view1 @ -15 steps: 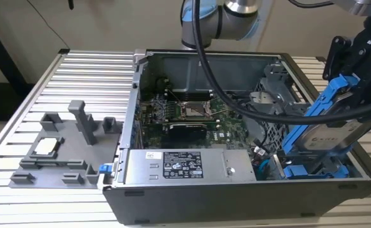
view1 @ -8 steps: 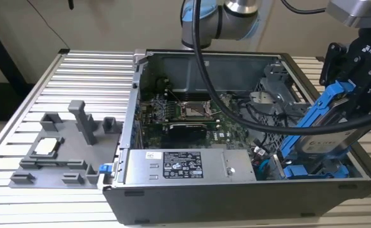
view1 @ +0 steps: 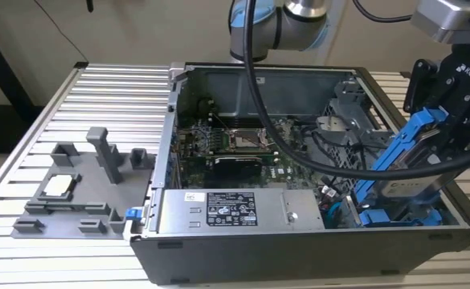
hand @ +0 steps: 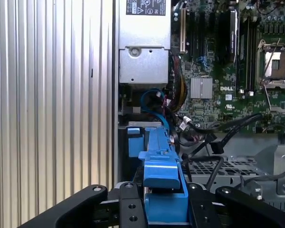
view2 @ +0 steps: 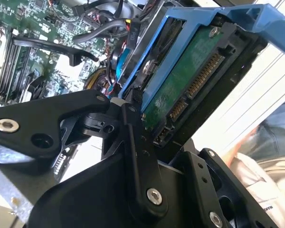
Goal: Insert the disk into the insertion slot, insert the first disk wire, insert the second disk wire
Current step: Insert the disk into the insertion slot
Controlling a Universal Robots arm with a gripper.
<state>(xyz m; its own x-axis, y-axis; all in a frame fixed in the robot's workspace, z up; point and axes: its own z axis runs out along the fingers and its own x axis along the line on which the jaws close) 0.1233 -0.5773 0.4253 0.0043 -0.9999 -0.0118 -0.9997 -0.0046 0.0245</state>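
In the exterior view the disk [view1: 411, 183] hides much of the insertion slot [view1: 395, 218] behind it.

Exterior view overlooks computer case [view1: 299, 253]; both wrist views closely face the disk [view2: 180, 85] [hand: 161, 175].

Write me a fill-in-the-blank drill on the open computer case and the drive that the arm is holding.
The black gripper is shut on the flat silver-grey hard drive in its bright ____ plastic carrier frame. The drive is held ____, not level, over the grey drive bay with blue rails. That bay lies at the exterior view's ____ end of the open dark grey computer case.
Missing words: blue; tilted; right.
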